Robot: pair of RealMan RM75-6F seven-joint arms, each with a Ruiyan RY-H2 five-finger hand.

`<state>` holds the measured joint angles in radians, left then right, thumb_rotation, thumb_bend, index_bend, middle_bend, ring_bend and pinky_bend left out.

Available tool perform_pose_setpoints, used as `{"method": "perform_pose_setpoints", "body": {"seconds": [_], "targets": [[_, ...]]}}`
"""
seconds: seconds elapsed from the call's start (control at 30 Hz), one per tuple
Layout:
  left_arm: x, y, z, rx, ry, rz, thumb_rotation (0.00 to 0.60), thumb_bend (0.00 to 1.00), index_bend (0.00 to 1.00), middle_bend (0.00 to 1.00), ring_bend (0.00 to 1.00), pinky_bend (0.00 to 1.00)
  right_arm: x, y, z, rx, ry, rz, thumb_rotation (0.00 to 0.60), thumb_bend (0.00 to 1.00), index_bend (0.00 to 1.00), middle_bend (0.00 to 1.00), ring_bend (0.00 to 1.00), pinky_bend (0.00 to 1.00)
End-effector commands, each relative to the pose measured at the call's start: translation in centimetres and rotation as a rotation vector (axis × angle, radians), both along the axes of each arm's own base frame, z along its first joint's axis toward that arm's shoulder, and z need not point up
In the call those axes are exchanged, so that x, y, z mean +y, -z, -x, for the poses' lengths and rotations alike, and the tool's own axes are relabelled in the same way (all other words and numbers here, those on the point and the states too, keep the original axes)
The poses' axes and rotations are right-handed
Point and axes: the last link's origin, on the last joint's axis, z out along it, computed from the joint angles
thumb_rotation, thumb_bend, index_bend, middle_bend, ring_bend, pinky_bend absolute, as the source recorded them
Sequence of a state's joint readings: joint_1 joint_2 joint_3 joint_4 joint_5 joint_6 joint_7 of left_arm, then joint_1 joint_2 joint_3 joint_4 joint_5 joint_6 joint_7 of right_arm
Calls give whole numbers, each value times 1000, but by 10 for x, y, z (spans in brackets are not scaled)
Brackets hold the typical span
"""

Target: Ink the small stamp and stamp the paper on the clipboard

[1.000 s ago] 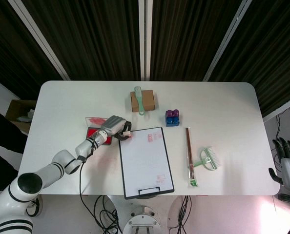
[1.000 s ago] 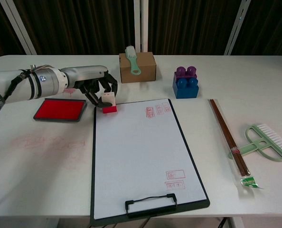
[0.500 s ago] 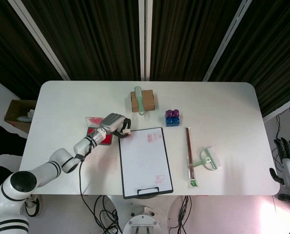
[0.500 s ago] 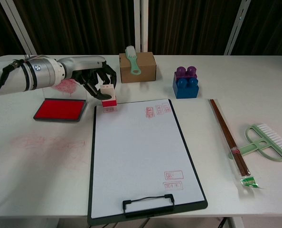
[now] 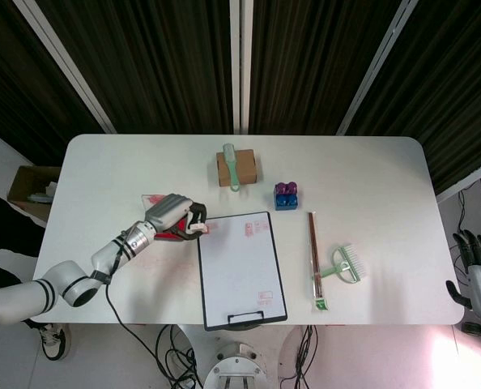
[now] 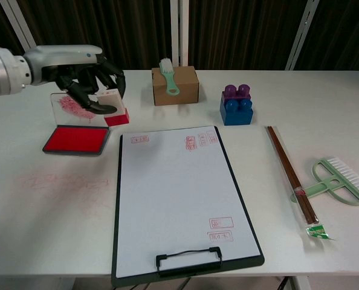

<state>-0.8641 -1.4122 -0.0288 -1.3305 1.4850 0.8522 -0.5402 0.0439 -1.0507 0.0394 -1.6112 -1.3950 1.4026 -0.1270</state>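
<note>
The left hand (image 6: 89, 84) is gripping the stamp (image 6: 114, 112), lifting it clear of the paper (image 6: 173, 193) beside the ink pad (image 6: 77, 140), likely to set it down.

A: So where's everything on the table (image 6: 349, 115)?

B: Clipboard (image 6: 181, 205) sits at the middle of the front edge, ink pad (image 6: 77, 139) off its back-left corner, small stamp (image 6: 114, 109) in the left hand (image 6: 86, 75) above that gap. Box (image 6: 175, 86) and block (image 6: 237, 104) are behind the clipboard, chopsticks (image 6: 291, 175) and brush (image 6: 339, 181) right of it.
</note>
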Motion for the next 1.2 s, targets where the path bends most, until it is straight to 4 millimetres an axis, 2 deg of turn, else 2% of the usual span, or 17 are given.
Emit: {"method": "perform_pose_setpoints", "body": {"seconds": [0.03,0.27,0.4,0.83,1.2], "targets": [[-21,-11,30,15,-46,-12,600,489,657,670,1000,1000,0,1,-1,1,-2,-4,600,228,0,0,0,0],[-51,-13,89,57,-149,4,600,482,656,670,1000,1000,1,5,-6,11,-17,-16,600,229,0,0,0,0],[-66,-8,106,48,-159,6,600,480,656,670,1000,1000,1,7,-10,15,-26,-19,600,229,0,0,0,0],[-74,7,126,82,-131,-12,600,467,631,649,1000,1000,3,5,-13,31,-19,-19,600,229,0,0,0,0],[-73,7,135,105,-111,-37,600,467,587,609,996,1000,4,7,-13,37,-8,-22,600,229,0,0,0,0]]}}
